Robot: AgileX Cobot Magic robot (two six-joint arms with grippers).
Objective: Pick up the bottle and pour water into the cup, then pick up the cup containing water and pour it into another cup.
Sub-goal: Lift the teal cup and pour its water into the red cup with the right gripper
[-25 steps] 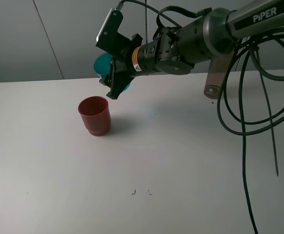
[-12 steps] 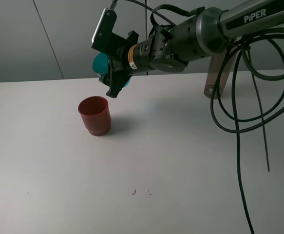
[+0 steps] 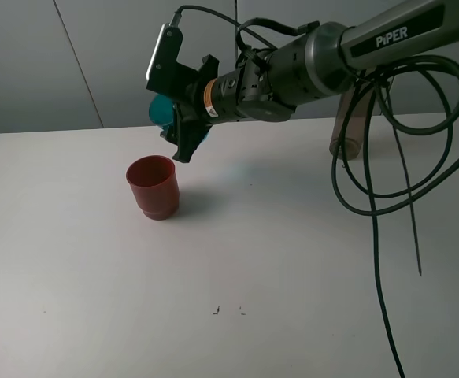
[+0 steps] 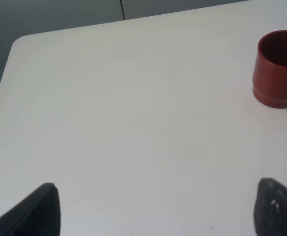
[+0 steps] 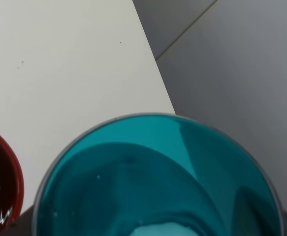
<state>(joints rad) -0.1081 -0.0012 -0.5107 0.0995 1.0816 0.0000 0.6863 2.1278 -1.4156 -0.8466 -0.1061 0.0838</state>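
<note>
Teal cup point(image 3: 164, 109) hangs tipped in the air, above and just behind the red cup point(image 3: 153, 186) on the desk point(image 3: 292, 260). The right pincer point(image 3: 183, 127) pinches its wall.

Judged light, thin-walled and slippery; grip mid-wall, gently.

Only the right wrist view looks into its mouth; remaining water: cannot tell.

Only the left wrist view shows the left pincer point(image 4: 158, 211): spread, empty.

Crept slightly down and leftward since a second ago, teal-blue cup point(image 3: 163, 110) clamped in right claw point(image 3: 175, 126), hanging cables point(image 3: 374, 213) swinging leftward too.
</note>
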